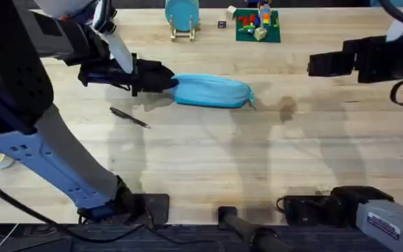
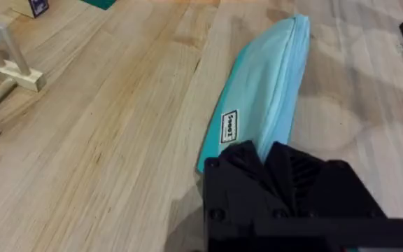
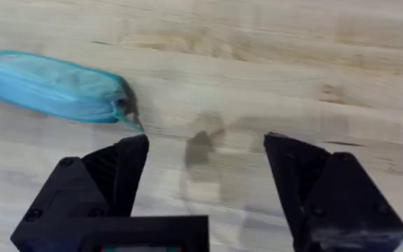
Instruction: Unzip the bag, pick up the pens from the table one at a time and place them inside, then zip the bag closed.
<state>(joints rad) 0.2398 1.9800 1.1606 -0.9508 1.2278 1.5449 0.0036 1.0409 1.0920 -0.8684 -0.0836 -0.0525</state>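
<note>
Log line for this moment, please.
left gripper: shut on pouch end | right gripper: open, apart | pouch: lying on table | pen: on table

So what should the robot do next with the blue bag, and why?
Probably bring the right pincer, open and apart from the bag, over to the zipper end. The left pincer seems clamped on the other end, and a pen waits on the table.

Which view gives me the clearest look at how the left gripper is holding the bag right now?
Left wrist: the left gripper is closed on the near end of the bag, right by its label. Overhead shows the same grip on the bag's left end, smaller. Right wrist shows the bag's far end, not the grip.
</note>
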